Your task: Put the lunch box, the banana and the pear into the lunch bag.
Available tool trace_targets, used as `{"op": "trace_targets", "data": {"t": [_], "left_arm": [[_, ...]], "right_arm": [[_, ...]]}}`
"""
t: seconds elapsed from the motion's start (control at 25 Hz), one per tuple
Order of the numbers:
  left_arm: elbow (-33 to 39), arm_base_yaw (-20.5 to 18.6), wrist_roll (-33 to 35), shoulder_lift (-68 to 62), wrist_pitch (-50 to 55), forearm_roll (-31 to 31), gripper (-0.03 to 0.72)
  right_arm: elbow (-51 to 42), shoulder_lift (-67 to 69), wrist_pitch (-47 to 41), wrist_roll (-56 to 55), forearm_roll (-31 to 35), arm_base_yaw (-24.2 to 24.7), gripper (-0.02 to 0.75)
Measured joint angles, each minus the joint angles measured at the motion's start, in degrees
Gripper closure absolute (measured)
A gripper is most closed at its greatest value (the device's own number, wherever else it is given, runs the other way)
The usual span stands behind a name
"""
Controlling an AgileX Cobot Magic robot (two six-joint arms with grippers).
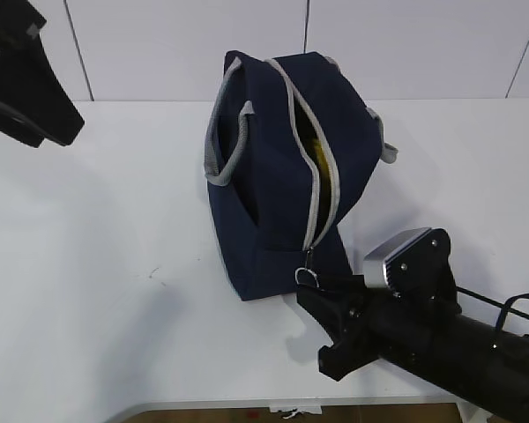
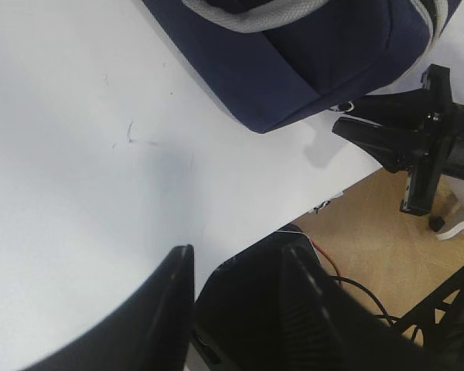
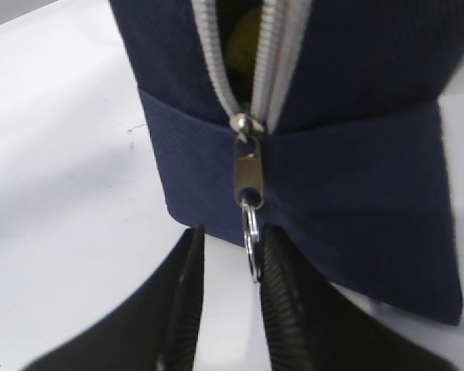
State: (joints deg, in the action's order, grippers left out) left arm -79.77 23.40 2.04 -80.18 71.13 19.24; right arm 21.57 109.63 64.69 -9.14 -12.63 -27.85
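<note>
- Standing upright on the white table [image 1: 88,291], our large boxy navy-blue fabric lunch bag [image 1: 264,203] has its grey zipper [image 1: 322,176] parted, and something yellow [image 1: 315,152] shows inside; we cannot tell whether it is the banana or the pear.
- We see no lunch box outside the bag.
- Just below the bag's near end, our right gripper [image 3: 228,309] has its black ribbed fingers [image 3: 282,309] either side of the silver ring pull [image 3: 252,247], apparently touching one; whether they pinch it we cannot tell.
- Well left of the bag, our left gripper [image 2: 236,309] hangs released, holding nothing.
- We judge the bag soft and floppy and the ring thin, slippery metal, so a firm pinch on the ring suits best.
</note>
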Motion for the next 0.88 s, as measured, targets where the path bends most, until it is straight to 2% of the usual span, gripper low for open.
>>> {"op": "trace_targets", "data": {"t": [0.36, 0.6, 0.88], "left_arm": [[0.0, 0.0, 0.0, 0.0, 0.0, 1.64, 0.41], [0.0, 0.0, 0.0, 0.0, 0.0, 2.23, 0.415], [0.0, 0.0, 0.0, 0.0, 0.0, 3.46, 0.42]], "right_arm": [[0.0, 0.0, 0.0, -0.7, 0.0, 0.0, 0.69], [0.0, 0.0, 0.0, -0.88, 0.0, 0.0, 0.737], [-1.03, 0.0, 0.6, -3.18, 1.06, 0.0, 0.737]]}}
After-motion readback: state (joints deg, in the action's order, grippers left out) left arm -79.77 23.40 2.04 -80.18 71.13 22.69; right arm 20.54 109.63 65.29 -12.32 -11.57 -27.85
